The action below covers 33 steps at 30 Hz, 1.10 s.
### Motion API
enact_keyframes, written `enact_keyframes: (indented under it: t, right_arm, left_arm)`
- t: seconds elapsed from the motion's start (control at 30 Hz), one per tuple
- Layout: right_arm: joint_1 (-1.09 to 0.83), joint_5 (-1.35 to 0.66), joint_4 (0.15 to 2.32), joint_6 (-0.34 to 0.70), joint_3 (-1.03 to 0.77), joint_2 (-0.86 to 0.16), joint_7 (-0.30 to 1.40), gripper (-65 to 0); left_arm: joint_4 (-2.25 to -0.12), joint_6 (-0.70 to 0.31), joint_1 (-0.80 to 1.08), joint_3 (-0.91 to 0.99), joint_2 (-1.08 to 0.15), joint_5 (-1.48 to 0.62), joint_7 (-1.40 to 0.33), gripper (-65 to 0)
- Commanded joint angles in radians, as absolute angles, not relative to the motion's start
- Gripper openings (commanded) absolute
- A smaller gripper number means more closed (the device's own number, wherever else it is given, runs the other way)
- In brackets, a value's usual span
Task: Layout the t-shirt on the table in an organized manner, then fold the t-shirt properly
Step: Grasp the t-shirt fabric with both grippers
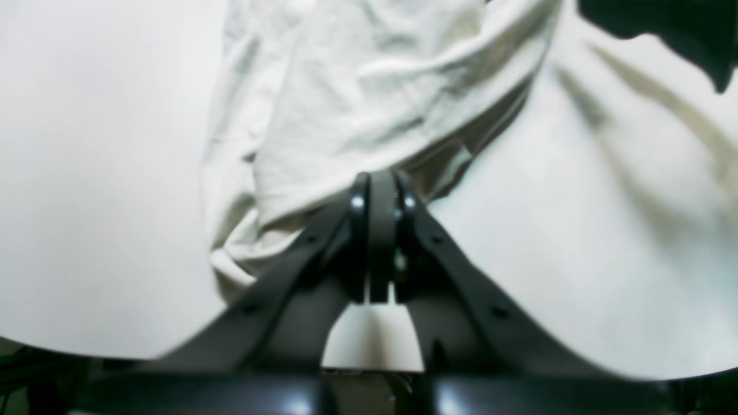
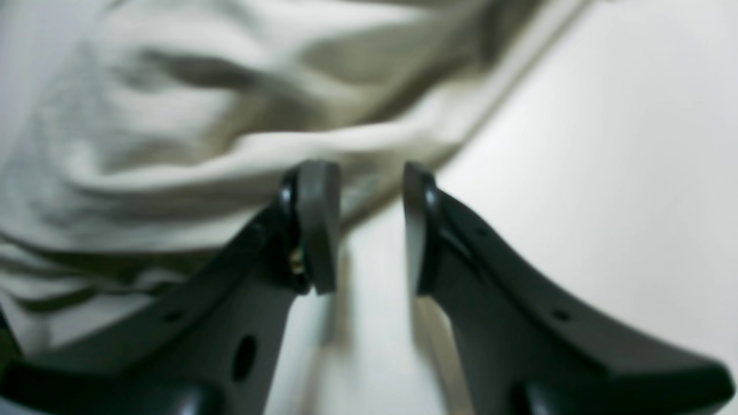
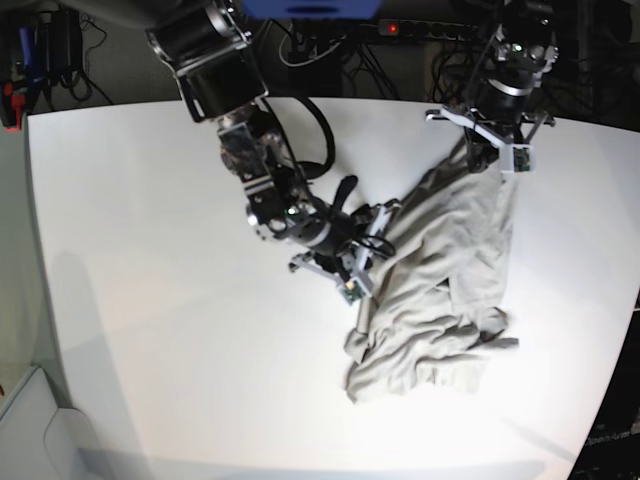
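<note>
Lying crumpled on the white desk [image 3: 150, 300], the shirt [image 3: 440, 290] sits right of centre in the base view, its nearest end bunched into a thick wad of folds close to the front edge. From there it runs back and rightward in a long wrinkled band.

Midway along that band the right gripper [image 2: 369, 225] leans in low over the desk, its jaws parted about halfway with bare desk showing between them. One finger [image 2: 314, 225] sits right at a raised fold of the shirt's edge; whether it actually touches I cannot tell, and nothing is pinched.

At the far end of the cloth, the left gripper [image 1: 377, 230] is pressed together, hovering over the shirt's edge. Beneath it the cloth lies on the desk.

Behind the desk the room is dark, with tangled cables [image 3: 330, 50] and a power strip showing a red light [image 3: 392, 28].
</note>
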State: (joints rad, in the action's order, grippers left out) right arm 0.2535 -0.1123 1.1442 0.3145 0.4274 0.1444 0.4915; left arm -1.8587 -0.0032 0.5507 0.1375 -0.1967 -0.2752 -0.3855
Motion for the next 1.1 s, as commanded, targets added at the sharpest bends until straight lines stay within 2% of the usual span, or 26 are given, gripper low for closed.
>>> enact_keyframes:
  t: [0.0,0.17,0.47,0.93,1.0,1.07]
  right_arm:
    - [0.272,-0.127,1.156,0.32,0.447,0.157,0.461,-44.7]
    - [0.252,-0.127,1.159,0.32,0.484,0.157,0.455,-44.7]
    - [0.242,-0.127,1.158,0.32,0.486,0.157,0.453,-44.7]
    - [0.225,-0.127,1.159,0.32,0.486,0.157,0.458,-44.7]
    - [0.222,-0.127,1.159,0.32,0.486,0.157,0.456,-44.7]
    - [0.219,-0.127,1.159,0.32,0.486,0.157,0.456,-44.7]
  left_arm:
    - [-1.88,-0.004,0.549,0.142,-0.202,-0.277,-0.361,-64.7]
    - [-1.88,-0.001,0.536,0.148,-0.202,-0.275,-0.355,-64.7]
    - [-1.868,-0.004,0.458,0.269,-0.173,-0.277,-0.361,-64.6]
    - [-1.705,-0.004,0.335,0.252,-0.159,-0.278,-0.39,-64.4]
    - [-1.709,-0.005,0.332,0.255,-0.159,-0.278,-0.47,-61.6]
    - [-1.709,-0.005,0.325,0.257,-0.159,-0.278,-0.536,-54.2]
